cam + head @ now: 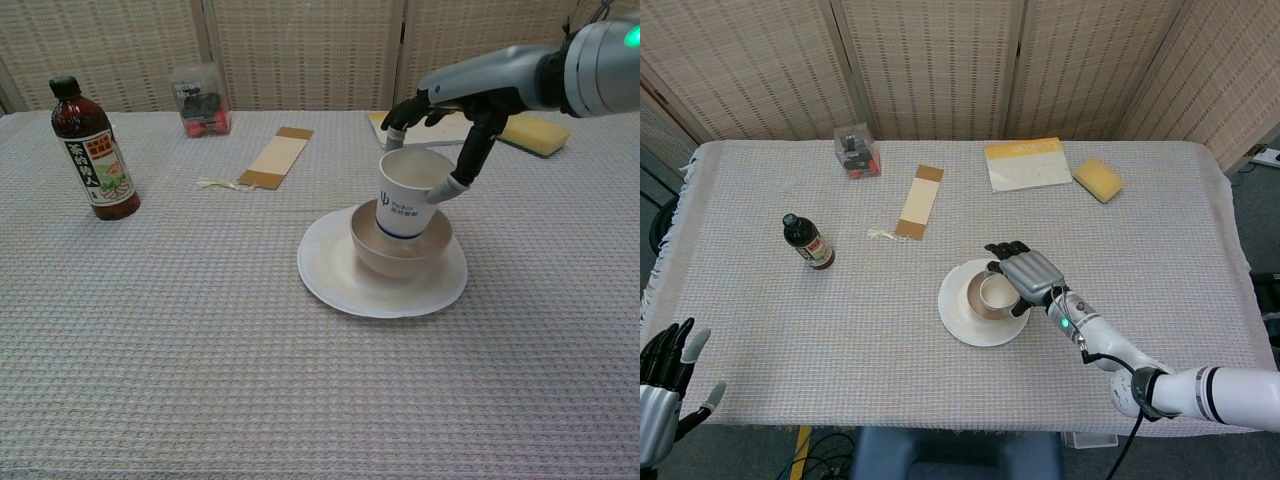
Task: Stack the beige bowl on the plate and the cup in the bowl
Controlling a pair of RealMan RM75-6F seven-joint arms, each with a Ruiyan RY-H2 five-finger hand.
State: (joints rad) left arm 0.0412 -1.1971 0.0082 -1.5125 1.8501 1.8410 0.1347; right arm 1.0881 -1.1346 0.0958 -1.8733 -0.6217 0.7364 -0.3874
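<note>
The right hand point(447, 120) is clamped on the white paper cup point(408, 193), one fingertip pressed against its near side and the others hooked over the far rim, so the cup sits pinched between them. The cup is held upright just above the beige bowl point(400, 250), not yet set down in it. The bowl rests on the white plate point(335, 270), roughly in the middle of it, and the plate lies flat on the grey woven tablecloth point(200, 350).

From above, the same hand point(1025, 272) covers the right side of the cup point(994, 291), with the plate point(958, 315) showing around it.

The left hand point(665, 375) hangs off the near left corner of the table, fingers apart and holding nothing.

Well away to the left stands a dark bottle with a label point(92, 150). Towards the back lie a strip of brown card point(275, 157), a small clear box point(200, 100) and a yellow sponge point(1098, 180), beside a pale booklet point(1027, 163).
</note>
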